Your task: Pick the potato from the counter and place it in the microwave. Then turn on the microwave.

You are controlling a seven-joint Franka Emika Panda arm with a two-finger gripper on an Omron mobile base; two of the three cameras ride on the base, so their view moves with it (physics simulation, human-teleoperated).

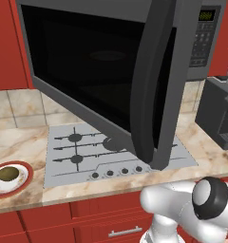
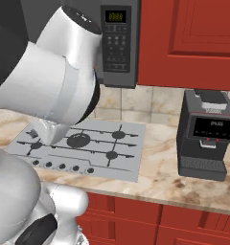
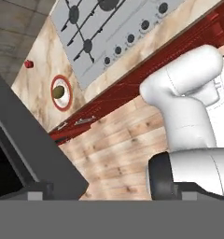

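On plate (image 1: 21, 185): potato (image 1: 7, 173)

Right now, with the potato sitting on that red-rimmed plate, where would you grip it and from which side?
Come straight down from above and close on the potato across its narrower middle. It lies flat at the centre of the plate, whose raised rim would likely block a sideways approach.

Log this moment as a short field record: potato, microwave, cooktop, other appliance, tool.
potato: on the red-rimmed plate, on the counter left of the cooktop
microwave: door swung open, cavity dark, green display lit
cooktop: burners bare
black appliance: on the counter right of the cooktop
tool: state cannot be told
task: potato not yet picked
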